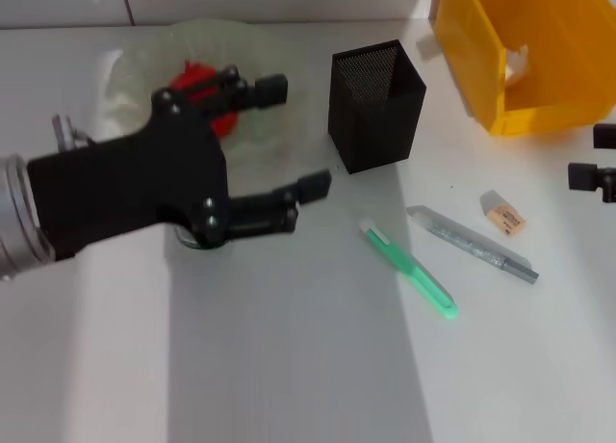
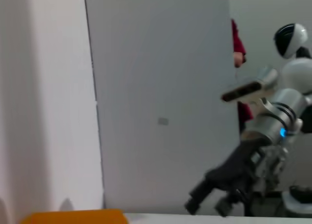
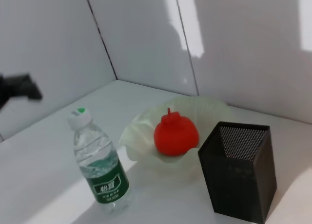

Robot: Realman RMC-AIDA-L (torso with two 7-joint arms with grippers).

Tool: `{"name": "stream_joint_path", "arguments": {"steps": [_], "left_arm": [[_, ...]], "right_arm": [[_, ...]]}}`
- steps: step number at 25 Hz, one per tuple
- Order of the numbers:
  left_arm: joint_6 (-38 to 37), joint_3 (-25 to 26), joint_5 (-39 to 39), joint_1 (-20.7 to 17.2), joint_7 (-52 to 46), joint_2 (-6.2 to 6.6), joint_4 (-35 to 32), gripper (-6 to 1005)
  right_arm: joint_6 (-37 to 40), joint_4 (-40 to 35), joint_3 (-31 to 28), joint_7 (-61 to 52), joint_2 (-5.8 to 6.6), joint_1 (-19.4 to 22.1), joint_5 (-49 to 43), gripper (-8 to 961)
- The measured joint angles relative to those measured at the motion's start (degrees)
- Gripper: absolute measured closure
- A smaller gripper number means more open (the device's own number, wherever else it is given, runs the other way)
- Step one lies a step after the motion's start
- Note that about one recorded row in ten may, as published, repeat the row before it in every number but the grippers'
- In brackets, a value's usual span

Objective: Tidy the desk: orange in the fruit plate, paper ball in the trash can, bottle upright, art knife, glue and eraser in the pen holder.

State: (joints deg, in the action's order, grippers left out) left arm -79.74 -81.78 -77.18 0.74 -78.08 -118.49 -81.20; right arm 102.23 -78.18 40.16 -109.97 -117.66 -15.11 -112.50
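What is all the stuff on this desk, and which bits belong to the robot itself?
Orange: one, red, in the fruit plate.
Fruit plate: one, pale green, wavy rim, far left of the desk.
Bottle: one, clear with green label and white cap, upright near the plate.
Pen holder: one, black mesh, mid-desk, right of the plate.
Trash can: one, yellow, far right.
Green stick: one, lying before the pen holder.
Grey stick: one, lying right of the green one.
Eraser: one, whitish-tan, near the grey stick.
Left gripper: black, open, above the plate and bottle.
Right gripper: black, at the right edge.
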Motion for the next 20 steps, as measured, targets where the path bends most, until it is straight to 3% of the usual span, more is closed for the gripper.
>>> {"name": "stream_joint_path", "arguments": {"steps": [4, 6, 9, 12, 14, 16, 20], "left_arm": [[-6.45, 1.36, -0.22, 5.42, 8.8, 0.05, 18.35, 153], [-7.83, 2.29, -0.3, 9.09, 15.23, 0.1, 31.13, 153], [-8.67, 2.95, -0.24, 12.25, 22.31, 0.19, 42.67, 153], [-8.34, 2.97, -0.23, 12.72, 23.53, 0.21, 44.72, 153], [-8.15, 2.99, -0.22, 12.62, 23.7, 0.21, 45.32, 153], [-8.15, 3.21, -0.2, 12.26, 23.73, 0.21, 45.61, 153], [-8.23, 3.47, -0.15, 11.95, 23.76, 0.33, 45.97, 153]], "right_arm": [[3.77, -6.54, 0.75, -13.14, 1.33, -3.91, -3.11, 136], [5.1, -7.31, 1.06, -15.42, 1.65, -5.19, -4.12, 136], [8.2, -8.28, 3.2, -24.04, 1.69, -11.89, -10.36, 136], [8.07, -8.26, 5.78, -28.11, 1.08, -14.78, -14.89, 136], [6.31, -7.81, 11.39, -33.26, -0.5, -19.01, -23.05, 137], [5.51, -7.54, 13.09, -34.62, -0.98, -20.11, -25.41, 137], [0.25, -3.58, 23.6, -41.71, -1.55, -24.16, -30.56, 139]]}}
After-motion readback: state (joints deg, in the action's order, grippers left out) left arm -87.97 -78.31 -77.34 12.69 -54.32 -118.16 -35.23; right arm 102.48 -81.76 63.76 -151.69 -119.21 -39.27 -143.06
